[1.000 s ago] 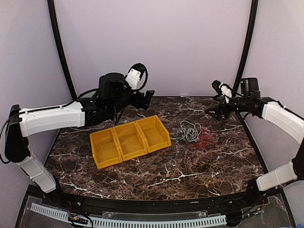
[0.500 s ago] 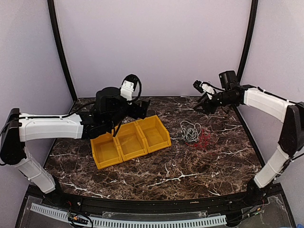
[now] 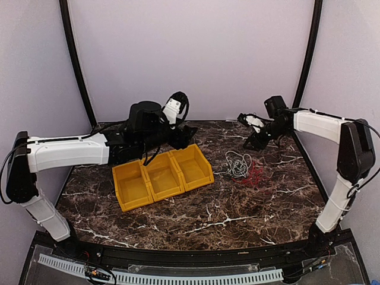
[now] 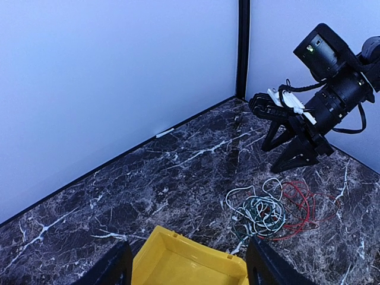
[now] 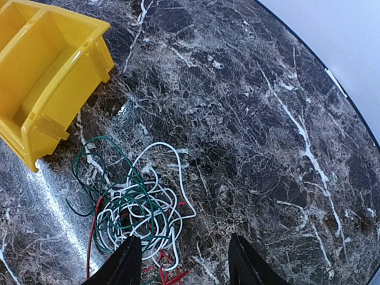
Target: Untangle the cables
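Note:
The cables lie in one tangle on the marble table, right of the yellow bin. A white wire [image 3: 237,164] [image 5: 145,208] [image 4: 261,208] is knotted with a dark green wire [image 5: 89,157] [image 4: 252,221]. A red wire [image 3: 255,174] [image 4: 303,205] [image 5: 169,274] spreads to the right of them. No black wire shows. My right gripper [image 3: 252,142] [image 5: 184,267] [image 4: 289,146] is open and empty, hovering just behind the tangle. My left gripper [image 3: 189,135] [image 4: 189,274] is open and empty above the bin's far right corner.
A yellow three-compartment bin [image 3: 205,178] [image 4: 178,246] [image 5: 65,89] lies left of the tangle, all compartments empty. Pale walls and black corner posts [image 3: 306,59] close the back and sides of the table.
My right gripper swung left from the right wall and came down behind the tangle. My left gripper dipped, then shifted right over the bin's far corner. The cables have not moved.

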Controlling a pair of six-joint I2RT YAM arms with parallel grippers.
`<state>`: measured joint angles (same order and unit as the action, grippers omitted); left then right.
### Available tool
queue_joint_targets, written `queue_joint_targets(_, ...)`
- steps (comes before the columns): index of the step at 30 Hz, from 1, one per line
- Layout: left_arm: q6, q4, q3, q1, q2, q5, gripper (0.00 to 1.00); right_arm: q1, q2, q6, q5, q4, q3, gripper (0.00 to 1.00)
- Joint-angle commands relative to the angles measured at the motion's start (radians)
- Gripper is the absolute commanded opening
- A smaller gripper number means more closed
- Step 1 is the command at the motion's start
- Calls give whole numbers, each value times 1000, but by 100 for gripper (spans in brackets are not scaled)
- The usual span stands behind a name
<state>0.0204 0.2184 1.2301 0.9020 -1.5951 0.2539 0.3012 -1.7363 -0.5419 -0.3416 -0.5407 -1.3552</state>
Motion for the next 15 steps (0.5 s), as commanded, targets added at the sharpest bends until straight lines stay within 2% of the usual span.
queue_joint_targets(1,17,-73,27,7,-5,-60,68,10,-50,20,22,-9,0,52)
queue_joint_targets(9,2,-51,11,14,-2,-9,68,10,-103,39,13,-27,-11,46)
queue_joint_targets(15,-7,-52,11,19,-12,1,68,10,-112,36,15,-38,-4,30)
